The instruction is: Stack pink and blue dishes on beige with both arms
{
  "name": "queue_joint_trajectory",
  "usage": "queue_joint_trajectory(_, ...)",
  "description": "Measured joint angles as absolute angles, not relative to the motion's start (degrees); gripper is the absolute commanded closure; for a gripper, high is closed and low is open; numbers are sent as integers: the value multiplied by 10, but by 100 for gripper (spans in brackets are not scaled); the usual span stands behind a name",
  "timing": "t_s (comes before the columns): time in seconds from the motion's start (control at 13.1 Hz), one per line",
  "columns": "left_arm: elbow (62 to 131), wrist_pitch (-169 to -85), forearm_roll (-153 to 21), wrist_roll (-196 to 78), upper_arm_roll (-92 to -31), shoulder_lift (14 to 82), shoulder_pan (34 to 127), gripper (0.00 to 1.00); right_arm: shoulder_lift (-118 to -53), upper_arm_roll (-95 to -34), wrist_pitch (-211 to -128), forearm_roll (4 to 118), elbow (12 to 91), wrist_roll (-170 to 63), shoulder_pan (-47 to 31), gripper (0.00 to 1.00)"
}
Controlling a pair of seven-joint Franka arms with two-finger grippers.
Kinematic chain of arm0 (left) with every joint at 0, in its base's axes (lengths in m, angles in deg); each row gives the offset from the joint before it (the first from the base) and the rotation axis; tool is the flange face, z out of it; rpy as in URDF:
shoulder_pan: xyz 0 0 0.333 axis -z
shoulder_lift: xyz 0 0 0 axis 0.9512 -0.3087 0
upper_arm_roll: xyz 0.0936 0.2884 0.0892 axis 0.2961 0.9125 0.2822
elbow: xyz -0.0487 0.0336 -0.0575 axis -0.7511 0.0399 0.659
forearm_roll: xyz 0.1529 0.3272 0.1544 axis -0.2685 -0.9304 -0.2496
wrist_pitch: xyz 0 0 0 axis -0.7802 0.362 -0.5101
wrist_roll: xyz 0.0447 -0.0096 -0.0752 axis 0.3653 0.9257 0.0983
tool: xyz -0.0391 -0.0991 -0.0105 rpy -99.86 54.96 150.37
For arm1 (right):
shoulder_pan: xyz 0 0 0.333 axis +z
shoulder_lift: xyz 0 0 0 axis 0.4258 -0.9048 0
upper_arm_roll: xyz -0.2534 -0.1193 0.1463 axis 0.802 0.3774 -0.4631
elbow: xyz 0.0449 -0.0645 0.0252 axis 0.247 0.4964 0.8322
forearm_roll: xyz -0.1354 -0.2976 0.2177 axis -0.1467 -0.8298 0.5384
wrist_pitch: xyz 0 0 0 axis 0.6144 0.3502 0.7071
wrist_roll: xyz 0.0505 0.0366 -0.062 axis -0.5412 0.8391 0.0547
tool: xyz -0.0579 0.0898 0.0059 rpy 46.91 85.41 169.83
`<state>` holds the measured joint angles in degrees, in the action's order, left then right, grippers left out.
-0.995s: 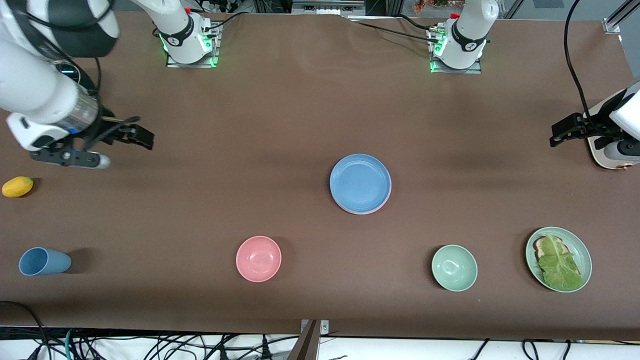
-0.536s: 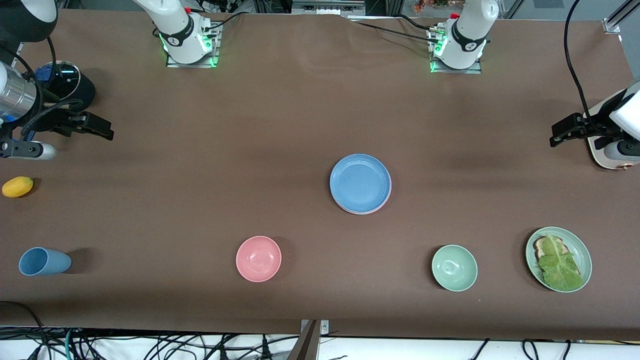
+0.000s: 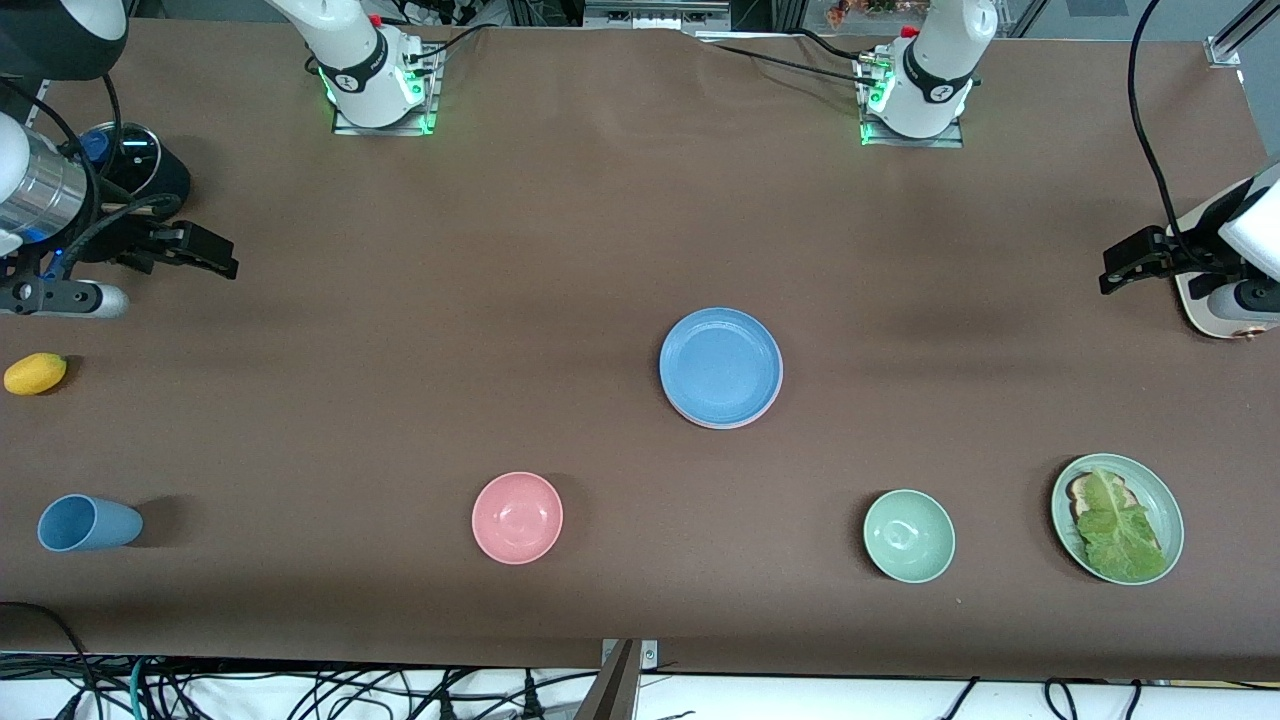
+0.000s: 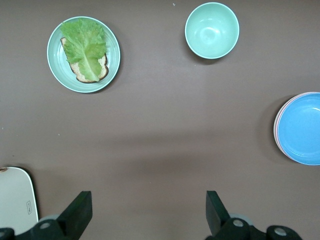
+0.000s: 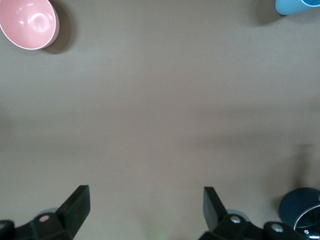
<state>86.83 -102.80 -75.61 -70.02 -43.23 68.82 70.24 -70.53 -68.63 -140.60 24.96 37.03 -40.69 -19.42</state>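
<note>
Front view: blue plate topmost on a stack mid-worktop, pink plate showing only as a thin rim beneath; beige plate not discernible; pink bowl, green bowl and green plate with lettuce in a row nearer the camera; blue cup on its side and a yellow fruit toward the right arm's end; right pincer over bare worktop at that end, jaws spread wide, holding nothing; left pincer over the worktop at the left arm's end, likewise wide and holding nothing.

Left wrist view: spread fingers over bare brown cloth; blue plate on its pink rim at the edge, green bowl and lettuce plate apart.

Right wrist view: spread fingers over bare cloth; pink bowl and blue cup in the corners.
</note>
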Motion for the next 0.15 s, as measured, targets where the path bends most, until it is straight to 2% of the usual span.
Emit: queue_joint_trajectory(0.15,868,-1028,-756,-700,-432,688,702,0,-705,-686,-1405,250,367,-412,-195,0)
